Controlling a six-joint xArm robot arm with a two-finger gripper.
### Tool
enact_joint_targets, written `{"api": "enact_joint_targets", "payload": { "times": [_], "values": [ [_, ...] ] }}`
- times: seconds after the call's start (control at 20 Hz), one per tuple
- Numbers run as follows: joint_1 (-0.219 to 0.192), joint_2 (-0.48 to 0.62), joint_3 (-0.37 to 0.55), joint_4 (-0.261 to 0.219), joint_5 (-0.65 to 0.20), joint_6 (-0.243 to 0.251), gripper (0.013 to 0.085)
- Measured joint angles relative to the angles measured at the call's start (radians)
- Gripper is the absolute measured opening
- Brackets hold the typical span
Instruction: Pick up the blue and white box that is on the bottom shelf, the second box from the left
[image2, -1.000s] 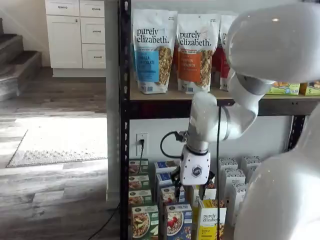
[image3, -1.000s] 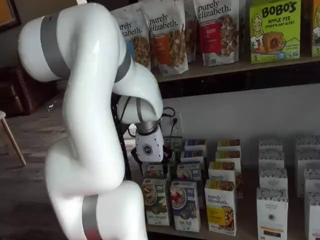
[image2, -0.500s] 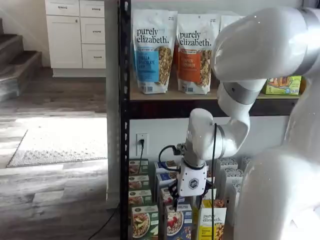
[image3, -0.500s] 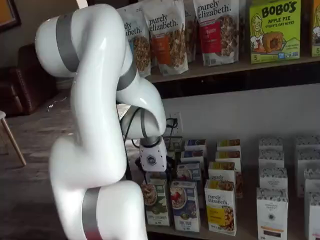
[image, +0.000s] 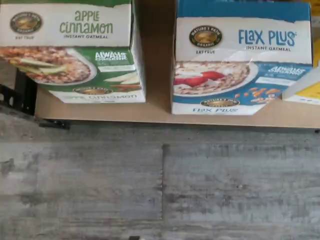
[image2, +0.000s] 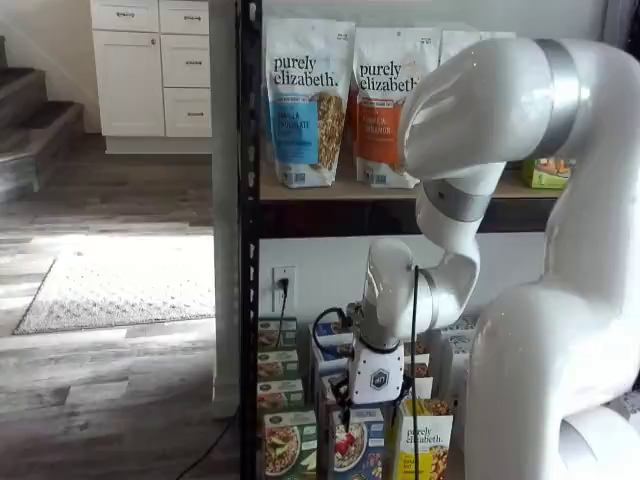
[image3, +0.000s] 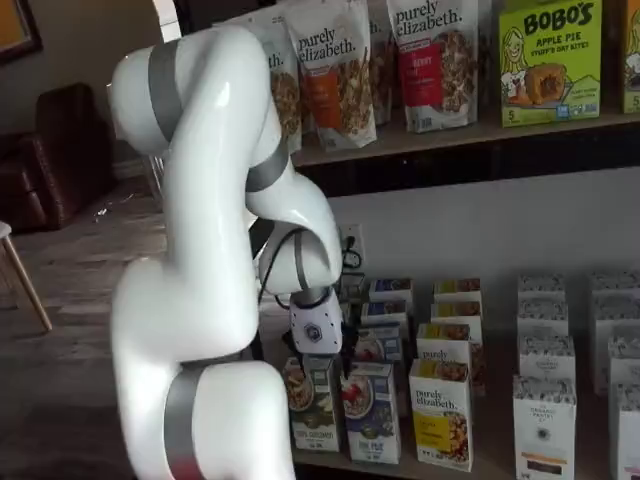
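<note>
Clearance remains between the end effector (image2: 372, 404), its spread fingers above, and the upright blue and white box (image2: 357, 443) just below at the bottom shelf (image: 155, 114) front.

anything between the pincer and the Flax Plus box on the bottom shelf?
Nothing visible. The pincer hangs just above the front blue and white box, with only air between them. The green box and yellow box stand beside it on the bottom shelf, with gaps either side, not over it.

Blue and white box (image: 240, 60): "Flax Plus"; green box (image: 75, 50): "Apple Cinnamon"
</note>
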Motion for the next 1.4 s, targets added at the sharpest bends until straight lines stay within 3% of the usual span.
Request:
{"api": "enact_joint_targets", "payload": {
  "times": [0.25, 0.55, 0.9, 1.15, 1.4],
  "values": [
    [-0.017, 0.072, -0.059, -0.026, -0.01, 0.007, 0.085],
    [-0.03, 0.167, -0.124, 0.017, -0.036, -0.047, 0.085],
    [-0.06, 0.268, -0.194, 0.001, -0.081, -0.062, 0.085],
    [-0.072, 0.328, -0.245, -0.02, -0.099, -0.054, 0.085],
    [-0.084, 0.376, -0.295, -0.075, -0.114, -0.011, 0.085]
  ]
}}
